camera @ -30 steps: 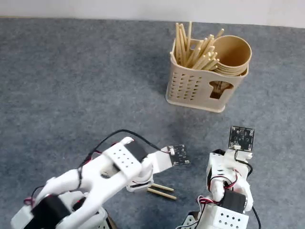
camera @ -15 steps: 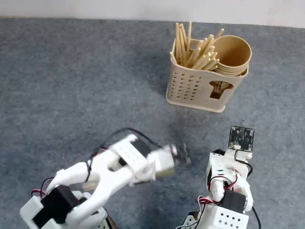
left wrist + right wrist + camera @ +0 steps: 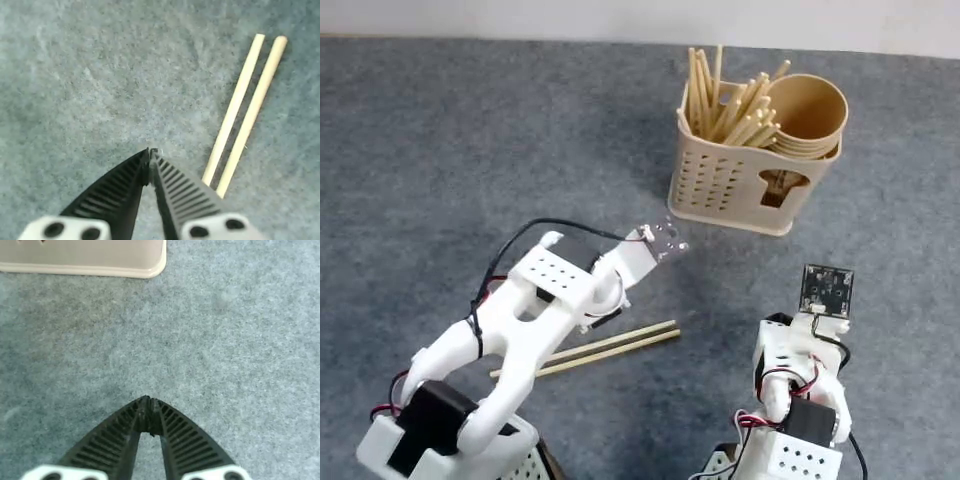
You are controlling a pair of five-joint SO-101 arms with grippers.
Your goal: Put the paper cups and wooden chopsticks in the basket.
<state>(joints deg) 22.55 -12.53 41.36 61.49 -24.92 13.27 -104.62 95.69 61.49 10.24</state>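
Grey speckled mat being seen across high view, from left edge to right edge and down to bottom edge. Pale strip being shown along top edge of frame, meeting mat's far border. Mat's fuzzy nap being shown close up in both wrist views.

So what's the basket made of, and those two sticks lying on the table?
The basket looks like smooth beige plastic: moulded walls with neat rows of holes. The two chopsticks look like pale bare wood, matte and straight.
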